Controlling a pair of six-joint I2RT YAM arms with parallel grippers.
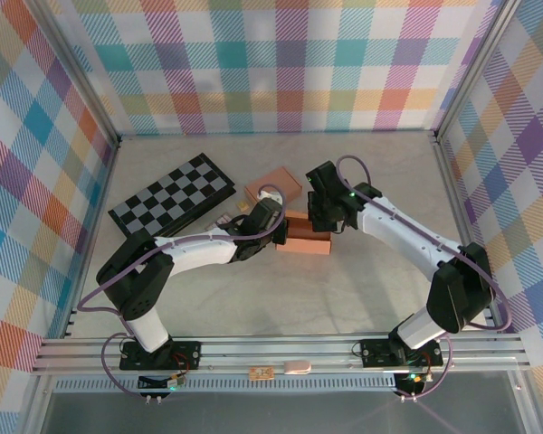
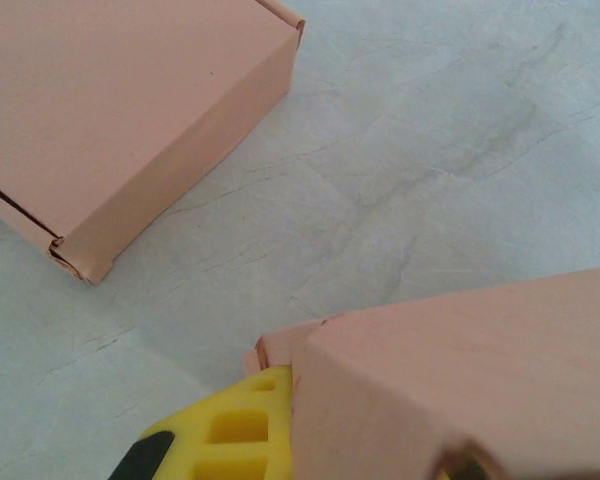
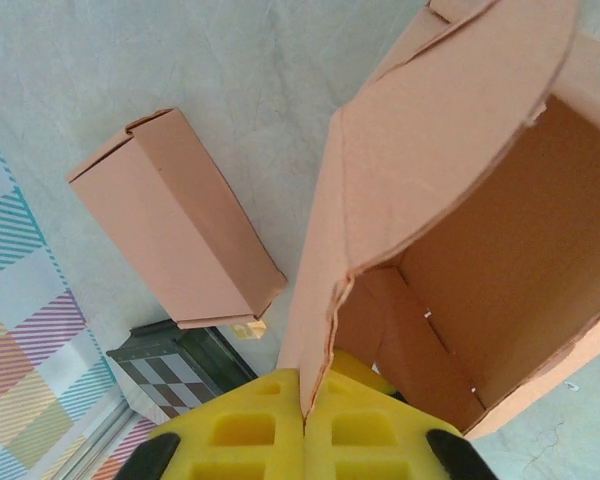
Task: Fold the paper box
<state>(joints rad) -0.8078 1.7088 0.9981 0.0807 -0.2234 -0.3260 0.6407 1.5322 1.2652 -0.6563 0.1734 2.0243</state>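
Observation:
The open paper box [image 1: 309, 240] lies at mid-table between both arms, tan outside and brown inside. In the right wrist view its hollow [image 3: 500, 260] faces the camera. My right gripper [image 3: 305, 400] is shut on the edge of the box's side wall [image 3: 320, 300], with the yellow fingers [image 3: 245, 430] pressed flat on either side. My left gripper [image 2: 295, 395] is shut on another wall of the same box [image 2: 460, 370]. One yellow finger [image 2: 230, 430] shows to the left of that wall, and the cardboard hides the other. In the top view the left gripper [image 1: 270, 226] and right gripper [image 1: 321, 217] hold the box from opposite sides.
A second, closed tan box [image 1: 273, 187] [image 2: 130, 110] [image 3: 175, 220] lies just behind the open one. A folded chessboard [image 1: 170, 194] [image 3: 175, 365] sits at the back left. Checked walls and aluminium rails ring the grey table [image 1: 362, 298].

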